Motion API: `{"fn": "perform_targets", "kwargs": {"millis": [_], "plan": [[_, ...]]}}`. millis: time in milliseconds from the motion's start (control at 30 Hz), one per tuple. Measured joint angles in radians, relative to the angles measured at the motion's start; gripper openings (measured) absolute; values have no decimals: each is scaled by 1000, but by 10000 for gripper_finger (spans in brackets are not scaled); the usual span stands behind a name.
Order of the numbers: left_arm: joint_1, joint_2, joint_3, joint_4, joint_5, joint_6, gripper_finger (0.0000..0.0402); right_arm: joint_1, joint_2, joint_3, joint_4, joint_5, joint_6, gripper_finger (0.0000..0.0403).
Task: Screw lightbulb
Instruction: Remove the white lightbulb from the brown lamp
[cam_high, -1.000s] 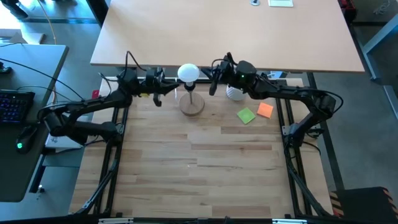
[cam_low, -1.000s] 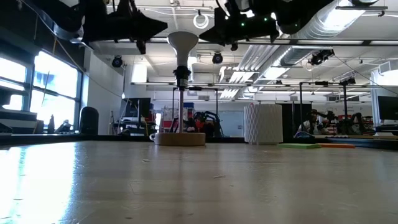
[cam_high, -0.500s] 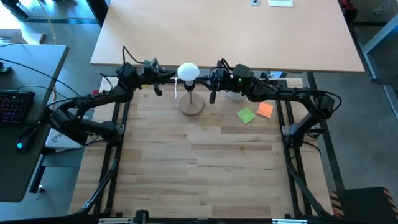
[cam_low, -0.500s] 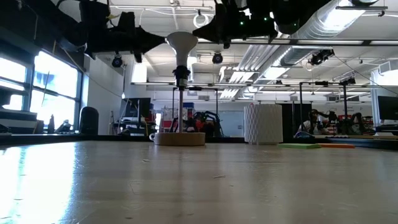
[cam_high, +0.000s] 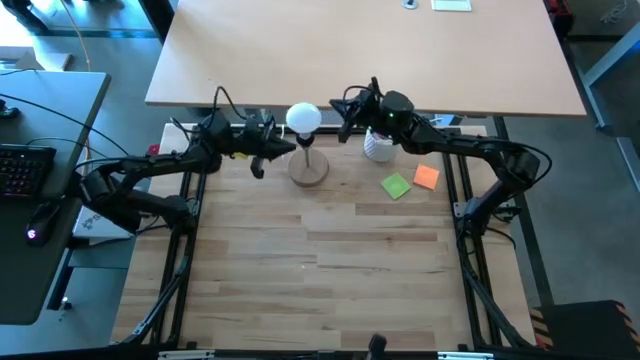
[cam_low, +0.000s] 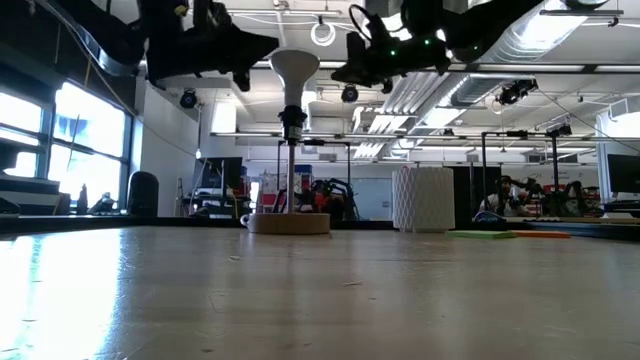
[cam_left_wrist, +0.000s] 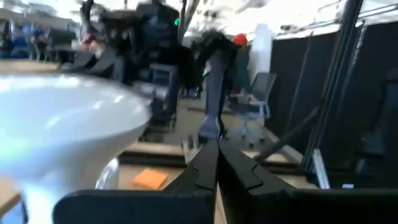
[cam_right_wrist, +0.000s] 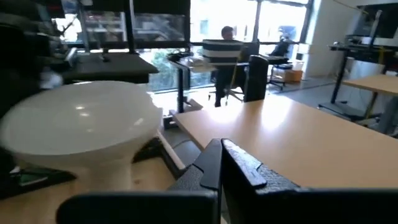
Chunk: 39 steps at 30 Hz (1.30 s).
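With bulb seated upright in socket on stand, upper centre of high view, and both jaws clenched empty beside globe: open jaws, grip globe lightly, twist gently.

Round wooden disc stand stands on the table's far edge. White perforated cup is near it. Green note and orange note lie just beside each other.

Bulb upright on wooden stand, far side of desk. Left tool and right tool flank it, both closed.
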Motion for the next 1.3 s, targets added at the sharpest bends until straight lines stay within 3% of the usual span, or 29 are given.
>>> {"fn": "perform_targets", "kwargs": {"millis": [267,400,533,800,1100,1300], "plan": [[129,-53,0,-255,-160,92,0,51,-55,0,-63,-148,-67,0],[211,-52,0,-170,-146,97,0,97,-56,0,-60,-230,-105,0],[251,-33,2,3,-83,10,0,121,-32,0,-53,-236,-129,0],[183,36,69,12,-30,-19,0,83,-4,0,-3,-212,-92,0],[37,37,75,12,32,-36,0,-3,-4,0,-5,-20,-62,0],[25,-18,75,-98,67,-39,0,-16,-10,0,-29,-47,-77,0]]}}
